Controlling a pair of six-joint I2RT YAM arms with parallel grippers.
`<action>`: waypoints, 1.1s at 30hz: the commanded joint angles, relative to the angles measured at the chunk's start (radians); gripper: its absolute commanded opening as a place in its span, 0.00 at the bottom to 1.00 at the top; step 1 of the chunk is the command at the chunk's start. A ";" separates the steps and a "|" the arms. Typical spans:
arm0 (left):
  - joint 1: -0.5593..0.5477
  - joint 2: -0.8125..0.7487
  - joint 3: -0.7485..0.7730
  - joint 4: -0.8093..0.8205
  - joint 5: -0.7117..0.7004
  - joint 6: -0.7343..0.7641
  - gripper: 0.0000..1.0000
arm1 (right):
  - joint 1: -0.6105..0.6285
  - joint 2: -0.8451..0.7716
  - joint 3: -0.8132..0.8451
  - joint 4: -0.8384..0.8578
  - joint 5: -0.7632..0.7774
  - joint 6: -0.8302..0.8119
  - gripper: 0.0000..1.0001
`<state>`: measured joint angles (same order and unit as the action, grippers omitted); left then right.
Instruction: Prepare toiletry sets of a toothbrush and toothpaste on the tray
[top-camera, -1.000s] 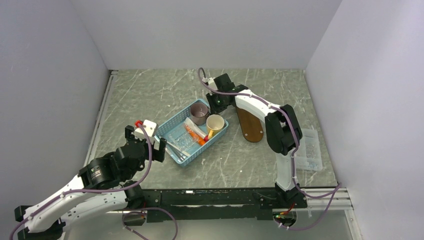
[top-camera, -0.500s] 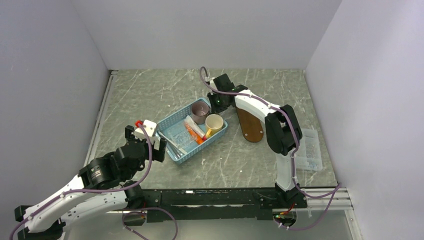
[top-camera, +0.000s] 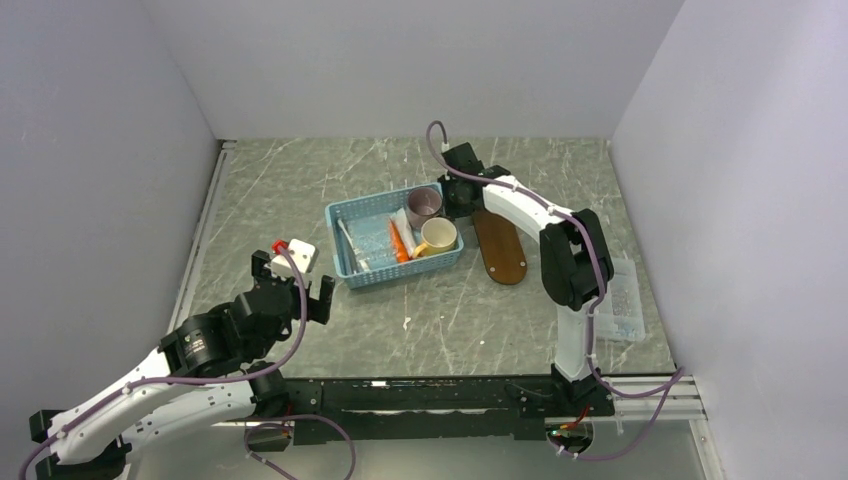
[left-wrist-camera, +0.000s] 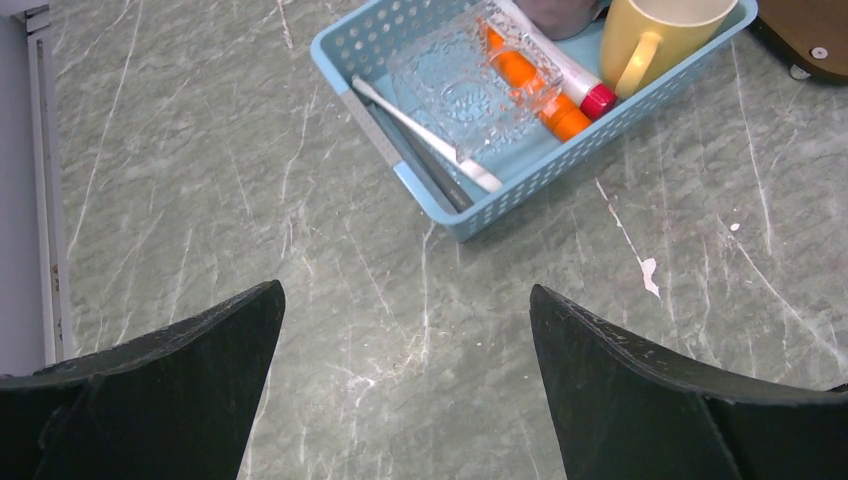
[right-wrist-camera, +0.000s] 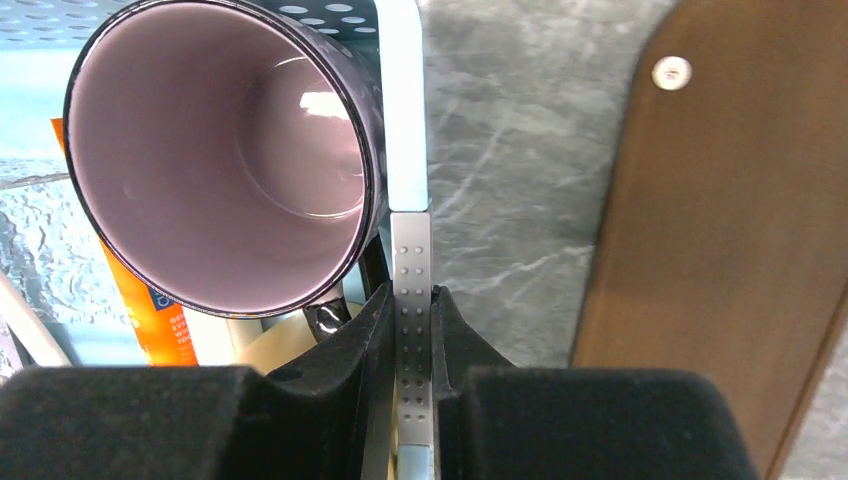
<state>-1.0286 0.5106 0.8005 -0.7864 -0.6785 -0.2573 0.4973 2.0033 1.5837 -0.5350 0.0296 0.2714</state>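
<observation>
The light-blue basket (top-camera: 398, 274) holds a thin white toothbrush (top-camera: 349, 246) (left-wrist-camera: 425, 135) and an orange toothpaste (top-camera: 398, 241) (left-wrist-camera: 530, 85). My right gripper (top-camera: 457, 194) (right-wrist-camera: 412, 300) is shut on the basket's right rim (right-wrist-camera: 403, 100), one finger inside and one outside. The dark-brown tray (top-camera: 500, 250) (right-wrist-camera: 740, 220) lies bare just right of the basket. My left gripper (top-camera: 292, 280) (left-wrist-camera: 405, 295) hangs open over bare table, near the basket's front left corner and apart from it.
A purple mug (top-camera: 424, 205) (right-wrist-camera: 220, 150) and a yellow mug (top-camera: 438, 236) (left-wrist-camera: 660, 40) stand in the basket's right end, beside a clear packet (left-wrist-camera: 470, 75). A white and red part (top-camera: 292, 250) sits on the left gripper. A clear plastic pack (top-camera: 622, 300) lies at the right.
The right gripper has moved right with the basket's rim in it. The basket has swung round and slid toward the tray. The left arm has stayed put.
</observation>
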 joint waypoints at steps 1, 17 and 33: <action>0.004 0.012 0.000 0.026 -0.001 0.000 0.99 | -0.057 -0.066 0.004 -0.020 0.143 0.060 0.00; 0.005 0.023 0.000 0.032 0.008 0.003 0.99 | -0.083 -0.123 -0.089 0.022 0.178 0.182 0.00; 0.007 0.032 -0.001 0.029 0.008 0.006 0.99 | -0.083 -0.180 -0.067 0.023 0.196 0.149 0.32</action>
<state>-1.0260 0.5293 0.8005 -0.7830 -0.6754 -0.2565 0.4297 1.9163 1.4853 -0.5358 0.1593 0.4229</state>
